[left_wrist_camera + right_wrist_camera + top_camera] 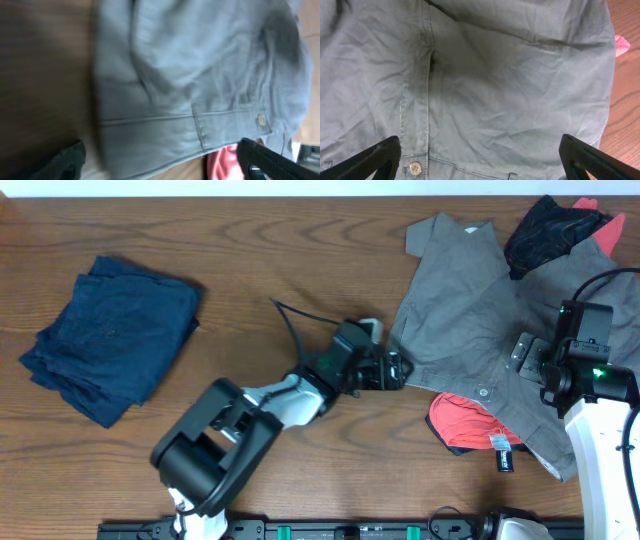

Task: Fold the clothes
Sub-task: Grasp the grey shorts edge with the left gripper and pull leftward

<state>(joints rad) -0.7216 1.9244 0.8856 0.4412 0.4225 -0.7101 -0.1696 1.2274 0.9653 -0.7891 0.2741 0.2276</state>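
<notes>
Grey-taupe shorts [470, 320] lie spread on the right of the wooden desk [300, 240], partly over a red garment [462, 420] and touching a black-patterned garment [548, 230]. A navy garment [112, 335] sits well apart at the left. The left tool [394, 370] is at the shorts' left edge, and the right tool [527, 358] is above their right side.

From the left wrist, its fingers [62, 162] are spread wide with fabric between them, near a button [260, 119].

From the right wrist, its fingers [370, 160] are likewise spread over the cloth.

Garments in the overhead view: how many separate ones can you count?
4: navy garment far left, grey shorts right of centre, black-patterned garment top right, red garment poking from under the shorts. Red beside the black one may be a fifth.
</notes>
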